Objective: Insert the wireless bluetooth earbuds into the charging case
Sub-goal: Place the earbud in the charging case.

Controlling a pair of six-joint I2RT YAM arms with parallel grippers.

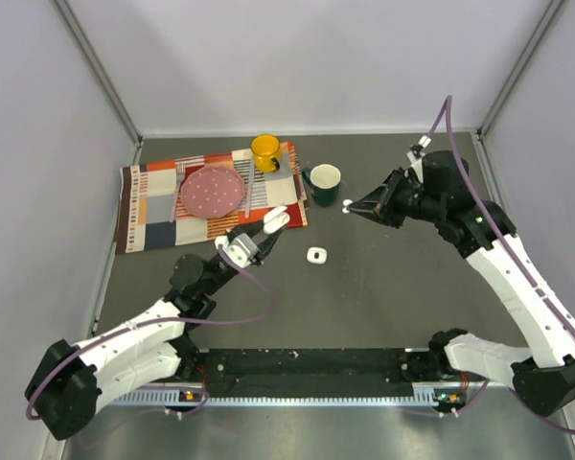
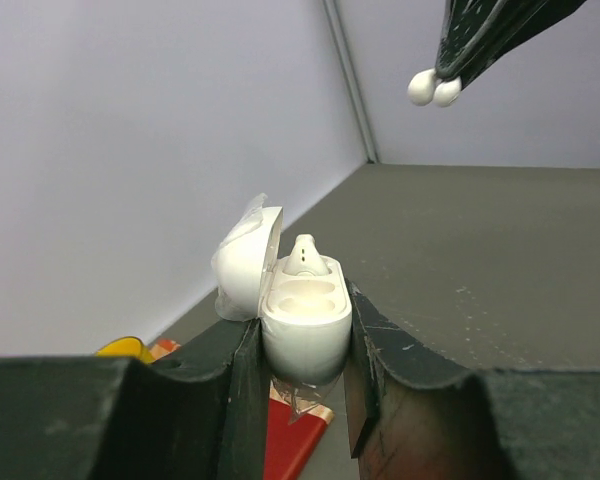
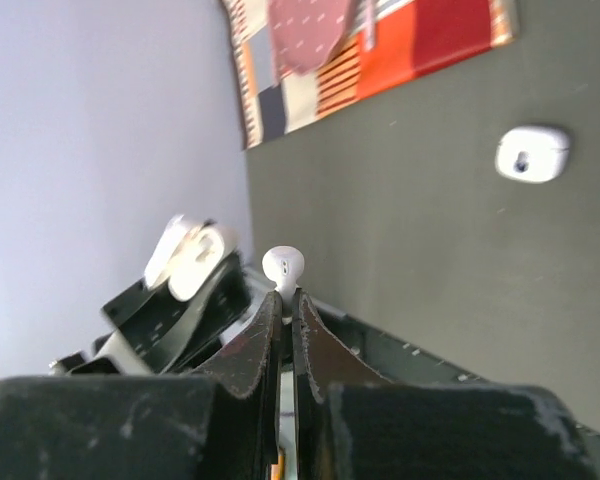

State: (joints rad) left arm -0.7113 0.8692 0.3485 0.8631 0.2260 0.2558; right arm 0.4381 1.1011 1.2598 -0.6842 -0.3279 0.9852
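The charging case is clamped between the two fingers of the left gripper. It is held by its lower body, so its open top stands clear above the fingertips. Its lid is swung back to the left of the fingers. One earbud is seated in the well farther from the fingers, and the nearer well is seen bare.

A second earbud is pinched at the very tips of the right gripper. The jaws are closed on its stem, and its rounded head sticks out just past them. From the left wrist this earbud is seen high above and beyond the left fingers, well apart from the case and touching nothing else.

A small white object lies on the table between the two grippers, below both sets of fingertips. It is possibly a small lid or case, but the view is too coarse to tell.

The table is dark grey and matte, and is enclosed by pale walls. Beyond the left fingers a patchwork placemat is spread, on which a pink dotted plate and a yellow mug are set. A dark green mug stands just beside the mat, near the right fingertips.
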